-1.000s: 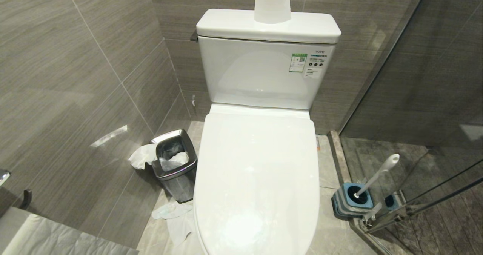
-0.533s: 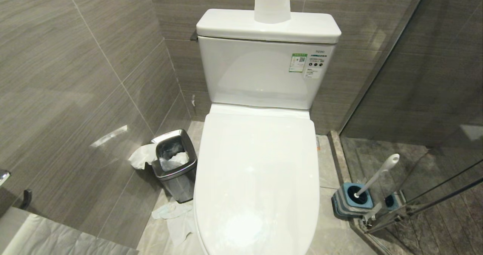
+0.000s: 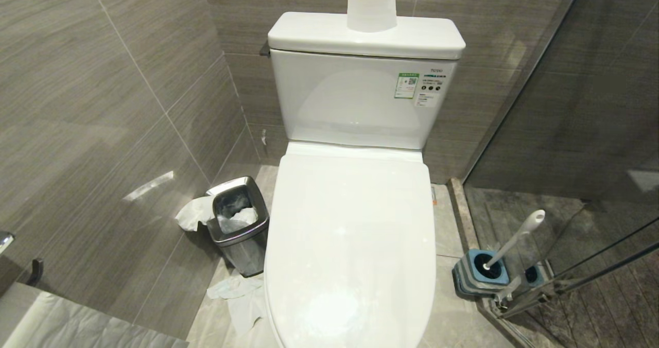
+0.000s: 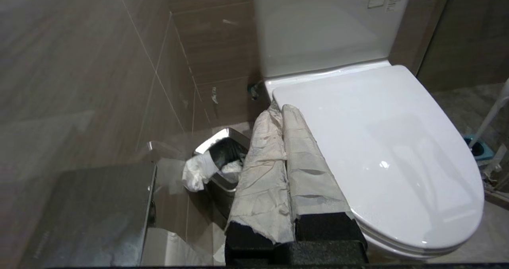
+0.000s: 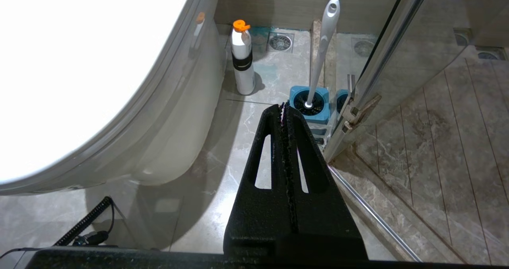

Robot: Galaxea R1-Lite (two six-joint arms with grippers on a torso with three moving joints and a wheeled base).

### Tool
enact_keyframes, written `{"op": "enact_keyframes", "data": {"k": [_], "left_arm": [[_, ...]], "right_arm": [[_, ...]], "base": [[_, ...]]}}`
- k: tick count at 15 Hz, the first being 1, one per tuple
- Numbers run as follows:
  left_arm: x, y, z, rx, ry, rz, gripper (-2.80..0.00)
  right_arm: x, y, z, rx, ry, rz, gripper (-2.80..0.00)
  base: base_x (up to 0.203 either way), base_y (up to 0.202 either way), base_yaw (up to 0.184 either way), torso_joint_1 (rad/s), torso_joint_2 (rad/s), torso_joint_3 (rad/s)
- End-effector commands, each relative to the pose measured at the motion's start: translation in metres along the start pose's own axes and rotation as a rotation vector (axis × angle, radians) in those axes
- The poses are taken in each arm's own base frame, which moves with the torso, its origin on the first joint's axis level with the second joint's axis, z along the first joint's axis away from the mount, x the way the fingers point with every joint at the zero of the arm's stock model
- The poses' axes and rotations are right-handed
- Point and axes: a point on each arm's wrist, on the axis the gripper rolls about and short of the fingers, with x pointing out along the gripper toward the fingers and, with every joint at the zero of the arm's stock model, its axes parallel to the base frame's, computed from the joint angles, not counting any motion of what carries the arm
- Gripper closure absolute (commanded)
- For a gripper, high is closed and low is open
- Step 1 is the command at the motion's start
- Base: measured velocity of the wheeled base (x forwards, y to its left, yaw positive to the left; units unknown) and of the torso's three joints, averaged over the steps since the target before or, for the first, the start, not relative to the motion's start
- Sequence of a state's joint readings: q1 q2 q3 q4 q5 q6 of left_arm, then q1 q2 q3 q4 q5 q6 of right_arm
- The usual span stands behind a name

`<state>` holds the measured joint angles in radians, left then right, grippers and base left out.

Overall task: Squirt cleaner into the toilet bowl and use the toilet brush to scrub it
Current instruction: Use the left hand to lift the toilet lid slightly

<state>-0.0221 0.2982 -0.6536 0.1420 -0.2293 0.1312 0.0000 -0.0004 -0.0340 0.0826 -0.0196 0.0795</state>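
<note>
The toilet bowl is hidden under its shut white lid [image 3: 350, 235], which also shows in the left wrist view [image 4: 377, 141]. My left gripper [image 4: 280, 109] is shut and empty, its fingers wrapped in pale paper, in the air short of the toilet. The toilet brush [image 3: 515, 240] leans in its blue holder [image 3: 481, 271] on the floor right of the toilet. My right gripper [image 5: 283, 106] is shut and empty, in the air, well short of the toilet brush [image 5: 322, 50]. The cleaner [image 5: 243, 58], a white bottle with a dark band and orange cap, stands on the floor against the toilet's base. Neither arm shows in the head view.
A square steel bin [image 3: 238, 224] with tissue stands left of the toilet, and more tissue [image 3: 239, 296] lies on the floor. A white paper roll [image 3: 370, 3] sits on the tank. A glass shower door [image 3: 566, 132] and its metal frame [image 5: 358, 114] close off the right.
</note>
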Motion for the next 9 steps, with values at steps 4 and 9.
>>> {"op": "enact_keyframes", "data": {"k": [4, 9], "left_arm": [[0.004, 0.003, 0.013, -0.003, -0.013, -0.014, 0.0], [0.014, 0.006, 0.01, -0.021, 0.026, -0.045, 0.0]], "right_arm": [[0.0, 0.0, 0.0, 0.0, 0.001, 0.0, 0.0], [0.0, 0.0, 0.0, 0.0, 0.001, 0.0, 0.0]], "base": [[0.0, 0.0, 0.0, 0.0, 0.0, 0.0], [0.0, 0.0, 0.0, 0.0, 0.0, 0.0]]}}
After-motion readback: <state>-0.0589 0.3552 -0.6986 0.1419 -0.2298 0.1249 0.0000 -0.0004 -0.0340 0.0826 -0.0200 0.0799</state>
